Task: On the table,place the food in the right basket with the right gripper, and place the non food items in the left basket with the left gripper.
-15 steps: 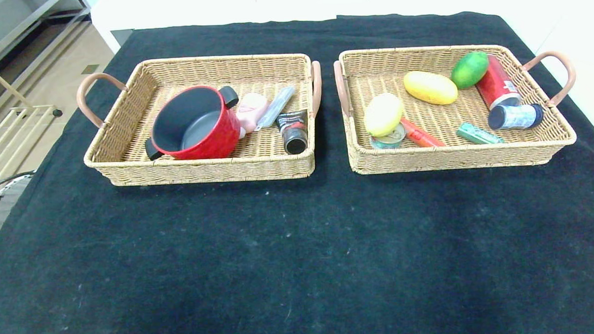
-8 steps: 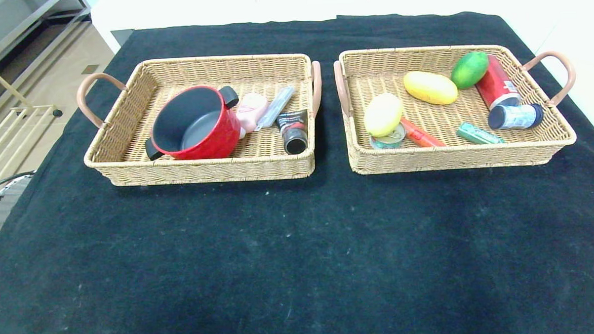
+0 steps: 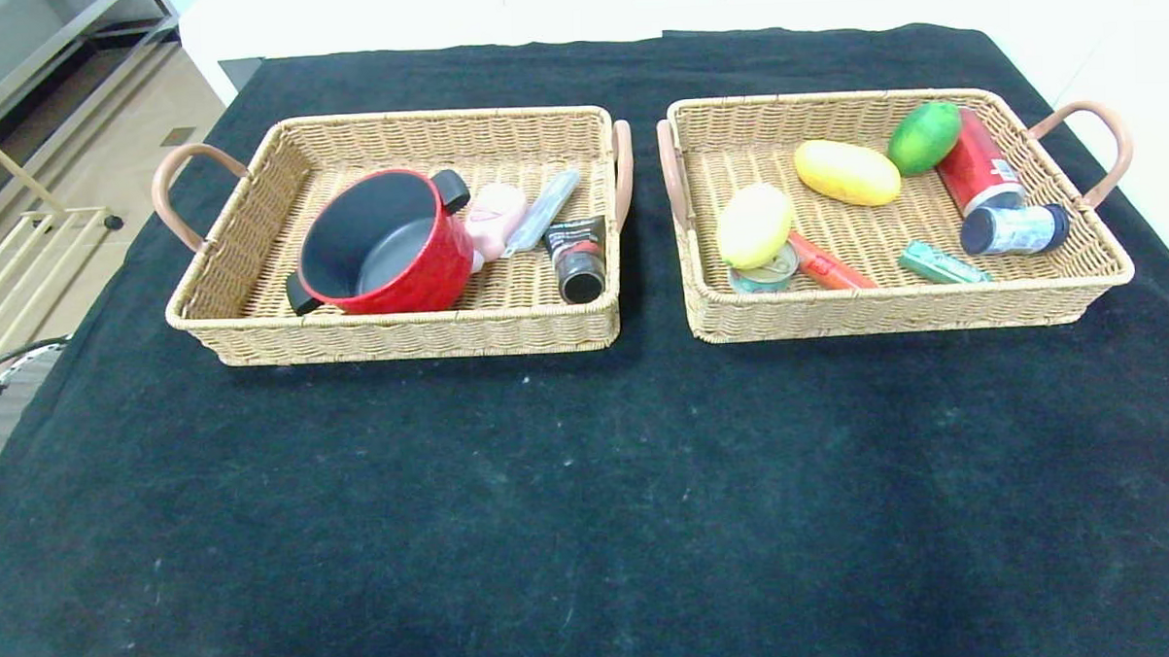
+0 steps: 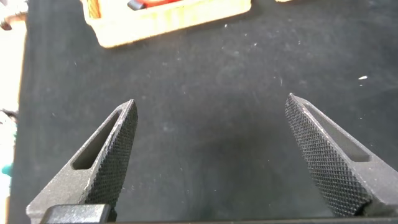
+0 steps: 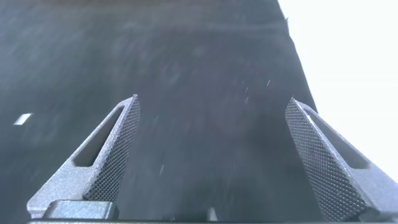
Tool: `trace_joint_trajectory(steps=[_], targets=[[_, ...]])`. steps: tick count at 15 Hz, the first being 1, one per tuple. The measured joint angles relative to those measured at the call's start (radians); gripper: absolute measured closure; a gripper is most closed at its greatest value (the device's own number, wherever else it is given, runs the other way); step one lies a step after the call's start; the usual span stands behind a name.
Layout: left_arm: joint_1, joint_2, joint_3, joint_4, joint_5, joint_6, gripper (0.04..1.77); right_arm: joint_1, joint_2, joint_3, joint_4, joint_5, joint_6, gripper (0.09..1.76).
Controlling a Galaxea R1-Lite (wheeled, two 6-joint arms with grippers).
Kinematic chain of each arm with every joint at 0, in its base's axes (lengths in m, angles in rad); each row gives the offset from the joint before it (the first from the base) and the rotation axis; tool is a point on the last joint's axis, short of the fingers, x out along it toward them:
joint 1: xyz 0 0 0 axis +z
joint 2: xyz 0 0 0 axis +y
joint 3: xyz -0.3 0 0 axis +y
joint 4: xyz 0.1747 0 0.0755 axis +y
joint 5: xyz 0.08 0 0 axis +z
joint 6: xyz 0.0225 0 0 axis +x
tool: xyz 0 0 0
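We see the bench (image 3: 591,513) covered edge to edge in a black cloth, flecked with pale lint. Beyond its far edge runs a white surface (image 3: 534,9), brightly lit. At our left the floor (image 3: 102,151) is beige tile, with a pale metal rack (image 3: 18,261) standing on it and a grey shelf unit (image 3: 40,46) behind.

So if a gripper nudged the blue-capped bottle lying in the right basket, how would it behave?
The blue-capped bottle lies on its side and looks cylindrical, so it would probably roll. The right basket wall and the red can close by would likely stop it soon. It looks small, so probably light.
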Motion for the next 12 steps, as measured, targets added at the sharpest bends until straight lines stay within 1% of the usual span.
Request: trace_joint_trajectory(steps=[2,3,5,7,8,9,12], targets=[[0.000,-0.013,0.088,-0.095,0.024,-0.011,0.09,0.000,-0.003,0.130,-0.177,-0.036,-0.009,0.14],[0.000,-0.017,0.152,-0.172,0.051,-0.014,0.09,-0.001,-0.004,0.207,-0.283,-0.049,-0.024,0.14],[0.000,-0.019,0.296,-0.361,0.096,-0.016,0.09,-0.001,-0.004,0.349,-0.470,-0.066,-0.071,0.14],[0.000,-0.020,0.456,-0.541,0.131,-0.015,0.09,-0.001,-0.004,0.471,-0.600,-0.049,-0.141,0.14],[0.000,-0.020,0.525,-0.602,0.142,-0.015,0.09,-0.001,-0.004,0.509,-0.627,-0.004,-0.160,0.14],[0.000,-0.020,0.584,-0.640,0.147,-0.019,0.09,-0.001,-0.004,0.535,-0.636,0.030,-0.167,0.14],[0.001,-0.021,0.679,-0.659,0.144,-0.031,0.09,-0.001,-0.004,0.589,-0.640,0.076,-0.166,0.14]])
